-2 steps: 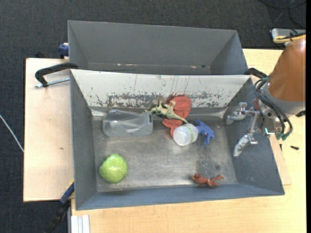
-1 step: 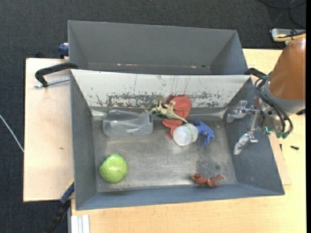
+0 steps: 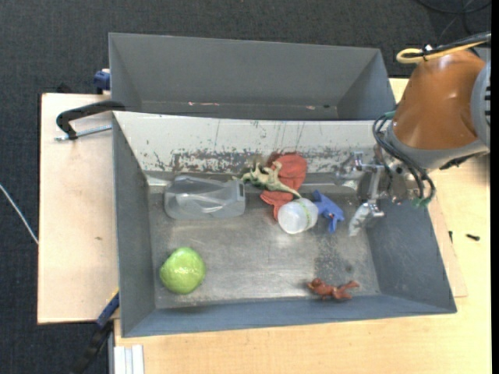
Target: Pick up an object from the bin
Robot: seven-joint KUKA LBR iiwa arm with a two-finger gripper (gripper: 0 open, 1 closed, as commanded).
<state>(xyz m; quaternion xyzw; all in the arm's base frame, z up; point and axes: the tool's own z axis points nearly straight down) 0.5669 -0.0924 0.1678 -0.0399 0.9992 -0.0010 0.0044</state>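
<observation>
Bin (image 3: 131,232), L to R. Green ball (image 3: 183,271) alone at approx. 8 o'clock on the floor. Clear plastic tub (image 3: 204,199) lies at 10 o'clock against the back wall.

Small heap at 12–1 o'clock: pale toy lizard (image 3: 263,178) lies on a red soft piece (image 3: 290,170). White cup (image 3: 295,216) lies on its side just in front, touching the red piece. Blue plastic piece (image 3: 329,209) sits right beside the cup at its 3 o'clock.

Small red-brown bit (image 3: 331,288) lies at 5 o'clock near the front wall, well apart from the heap.

Hand (image 3: 365,216) is at 3 o'clock, low by the right wall, w/ the blue plastic piece just at its 9 o'clock. No obj. visibly gripped. Can't tell whether the hand is released or clenched.

Step, as I judge it: approach/positioning, pick not yet made. Likeliest target is the blue plastic piece, being nearest, but that's a guess.

Next move calls for shifting toward 9 o'clock to centre over the chosen obj., then lowering to the floor w/o knocking the white cup. After that, closing firmly and lifting straight up, clear of the right wall.
</observation>
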